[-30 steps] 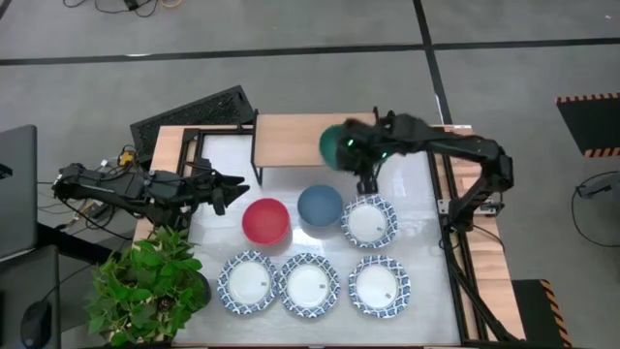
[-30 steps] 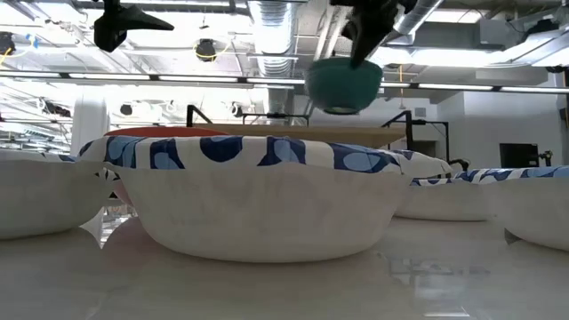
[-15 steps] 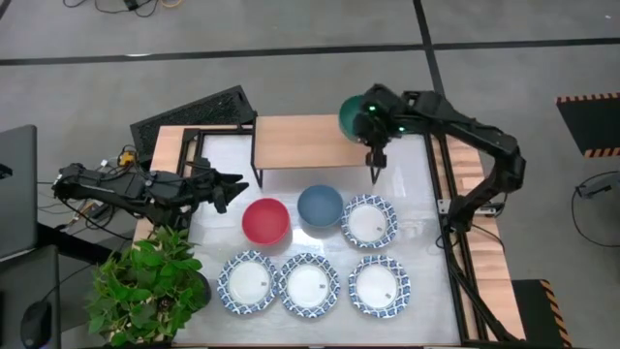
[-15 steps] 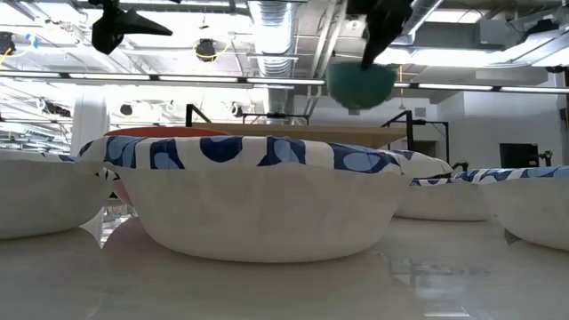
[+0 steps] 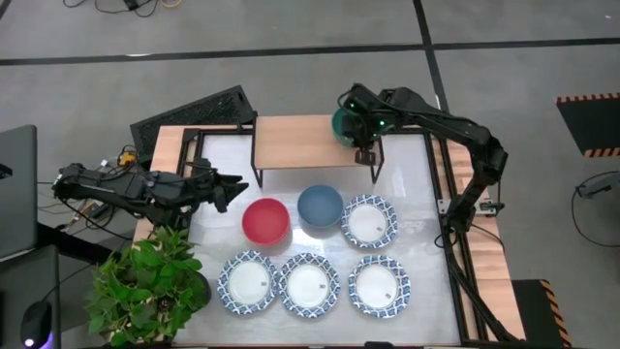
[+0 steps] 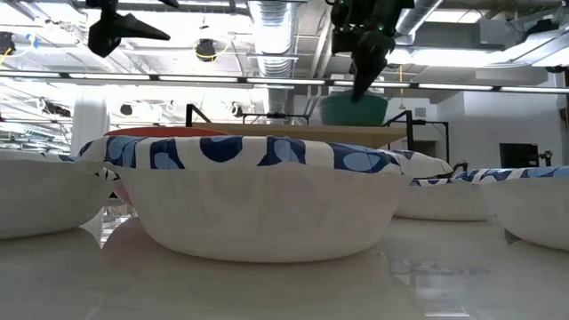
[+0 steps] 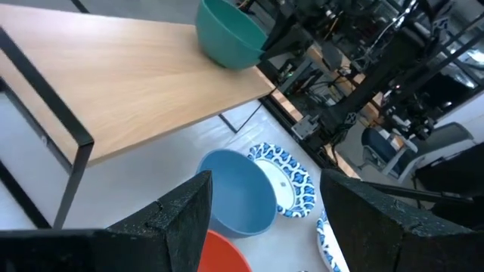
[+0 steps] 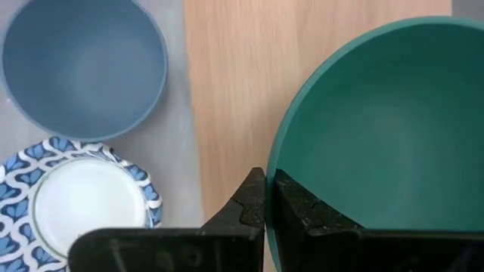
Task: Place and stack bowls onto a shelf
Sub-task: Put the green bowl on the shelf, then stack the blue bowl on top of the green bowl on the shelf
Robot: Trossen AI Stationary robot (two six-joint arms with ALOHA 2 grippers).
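I am holding a green bowl [image 5: 345, 123] by its rim with my right gripper [image 8: 266, 198], the two fingers pinched almost together on the thin wall, one inside and one outside, as my right wrist view shows plainly. In the high view the bowl sits over the shelf [image 5: 295, 141] toward its 3 o'clock end, near the 1 o'clock corner of the board. From the low view its base looks to be at or just above the wooden top; I cannot tell whether it touches yet. The step in hand, as I judge it, is setting this first bowl down, and doing it well means lowering straight, keeping the bowl level so the foot lands flat, and only then parting my fingers. Because I grip one side only, the bowl may rock toward the free side on release, so I should open gently and lift straight up, clear of the rim. It also stands fairly close to the board's edge, so I would favour nudging inward rather than outward. My left gripper [image 5: 238, 181] waits at 9 o'clock of the table, fingers spread and empty. On the table remain the red bowl [image 5: 265, 220], the blue bowl [image 5: 320, 206], and four patterned bowls, the nearest one [image 5: 368, 220] just at 3 o'clock of the blue bowl. A potted plant [image 5: 145, 286] stands at the table's 8 o'clock corner.
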